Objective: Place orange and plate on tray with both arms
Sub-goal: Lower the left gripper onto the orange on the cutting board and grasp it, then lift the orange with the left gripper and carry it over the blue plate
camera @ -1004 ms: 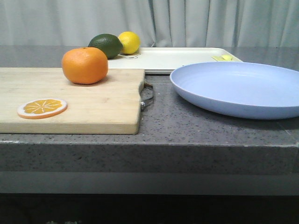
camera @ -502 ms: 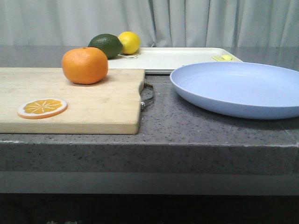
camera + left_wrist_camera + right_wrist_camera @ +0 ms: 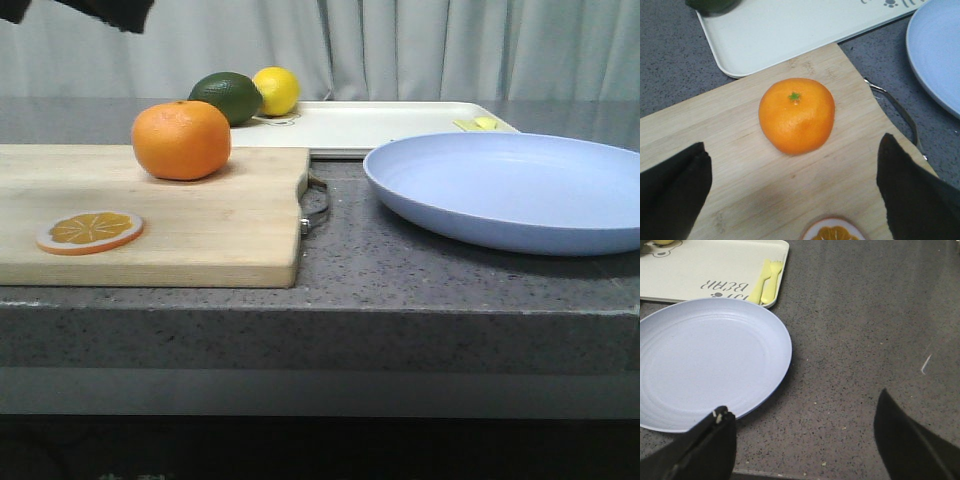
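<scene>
The orange (image 3: 181,139) sits on the wooden cutting board (image 3: 200,225) at the left. In the left wrist view my left gripper (image 3: 794,150) is open and empty above the board, with the orange (image 3: 796,115) just beyond its fingertips. The lavender-blue plate (image 3: 510,190) lies on the counter at the right. My right gripper (image 3: 804,405) is open and empty over the counter beside the plate's (image 3: 705,360) near edge. The cream tray (image 3: 380,125) lies behind the board and the plate, and also shows in both wrist views (image 3: 790,35) (image 3: 705,265).
An orange slice disc (image 3: 90,231) lies on the board near its front. A green fruit (image 3: 227,97) and a yellow lemon (image 3: 276,90) rest at the tray's left end. Yellow cutlery (image 3: 767,282) lies on the tray's right end. The board's metal handle (image 3: 315,203) faces the plate.
A dark part of my left arm has come into the top left corner of the front view. The orange, plate and tray have not moved.
</scene>
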Controlling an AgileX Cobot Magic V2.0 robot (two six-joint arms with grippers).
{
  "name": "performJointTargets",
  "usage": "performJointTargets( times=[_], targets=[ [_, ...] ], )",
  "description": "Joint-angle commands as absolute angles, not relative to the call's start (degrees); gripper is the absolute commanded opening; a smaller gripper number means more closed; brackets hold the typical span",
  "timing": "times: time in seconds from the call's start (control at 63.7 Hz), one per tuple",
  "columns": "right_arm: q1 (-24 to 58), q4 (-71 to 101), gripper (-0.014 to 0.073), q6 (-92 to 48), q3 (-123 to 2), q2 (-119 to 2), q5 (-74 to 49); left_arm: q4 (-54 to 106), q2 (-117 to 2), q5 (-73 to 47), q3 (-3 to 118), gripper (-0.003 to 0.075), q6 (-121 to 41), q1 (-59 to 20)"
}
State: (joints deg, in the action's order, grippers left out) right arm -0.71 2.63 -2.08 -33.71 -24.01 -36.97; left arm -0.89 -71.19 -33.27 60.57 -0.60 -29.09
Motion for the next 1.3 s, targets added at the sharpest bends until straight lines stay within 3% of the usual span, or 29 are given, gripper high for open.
performJointTargets(
  times=[0.0,0.408,0.753,1.004,1.287],
  targets=[
    [-1.0,2.1,0.0578,-2.6,-35.5,-24.9,-33.3,-1.2,-74.6,-29.4,65.7,0.0648,-0.7,-29.6],
    [-1.0,2.1,0.0578,-2.6,-35.5,-24.9,-33.2,-3.3,-92.7,-37.4,79.3,0.0648,-0.7,-29.6],
    [-1.0,2.1,0.0578,-2.6,-35.5,-24.9,-33.2,-3.3,-97.0,-37.8,80.3,0.0638,-0.7,-29.5],
    [-1.0,2.1,0.0578,-2.6,-35.5,-24.9,-33.2,-3.2,-96.8,-38.2,80.3,0.0465,-0.7,-29.5],
    [-1.0,2.1,0.0578,-2.6,-35.5,-24.9,-32.7,-2.6,-96.9,-43.4,86.4,0.0454,-0.7,-32.8]
  ],
)
